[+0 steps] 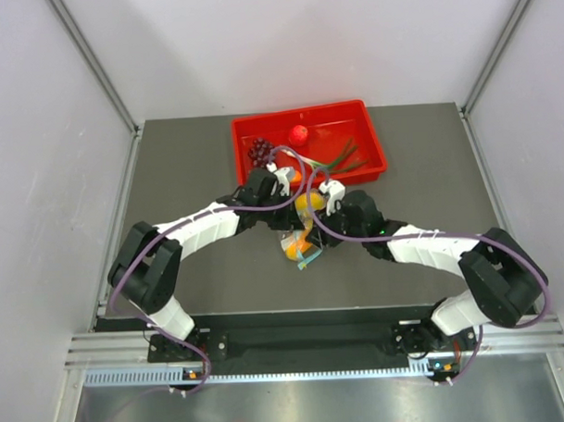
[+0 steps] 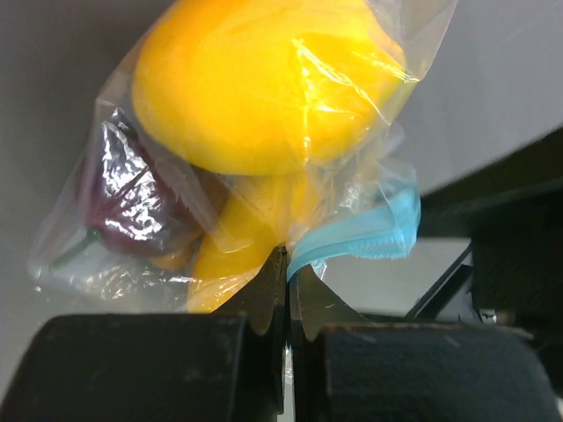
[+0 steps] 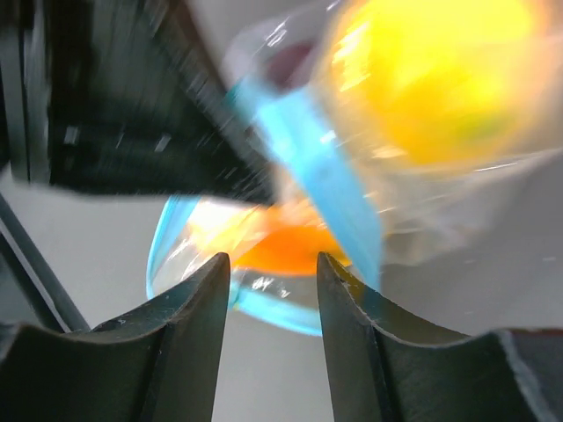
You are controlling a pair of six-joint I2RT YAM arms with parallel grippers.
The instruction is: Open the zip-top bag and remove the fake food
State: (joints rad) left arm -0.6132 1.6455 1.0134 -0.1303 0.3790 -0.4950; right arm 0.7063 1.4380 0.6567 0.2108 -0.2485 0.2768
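Left gripper (image 2: pixel 286 280) was shut tight on the bag (image 2: pixel 264 176), biting only a thin fold of film just beside the zip (image 2: pixel 380 230). Right gripper (image 3: pixel 273 303) was part open with nothing clamped; the bag mouth sat just past its tips.

The bag hung between the two grippers over the table (image 1: pixel 429 178), just in front of the tray (image 1: pixel 374 134). Couldn't tell if its bottom touched the table. Lemon (image 2: pixel 264 88), mango (image 2: pixel 237 242) and maroon piece (image 2: pixel 132 207) were all inside, none out yet. In the right wrist view the zip looped round like a parted mouth, but it was blurred, so not certain.

Risks as judged from here:
- the left bite was small and on slick film; three toys' weight could slip it out and drop the bag
- if the right closed where it stood, it could take both lips or the whole zip, so pulling apart would just drag the bag, not open it
- a hard pull against a thin pinch could stretch or tear the film near the zip
- if the mouth came open while tilted down, the lemon could fall and roll off towards the edge
- both grippers were crowded close at the bag, so a finger clash was likely on any sideways move
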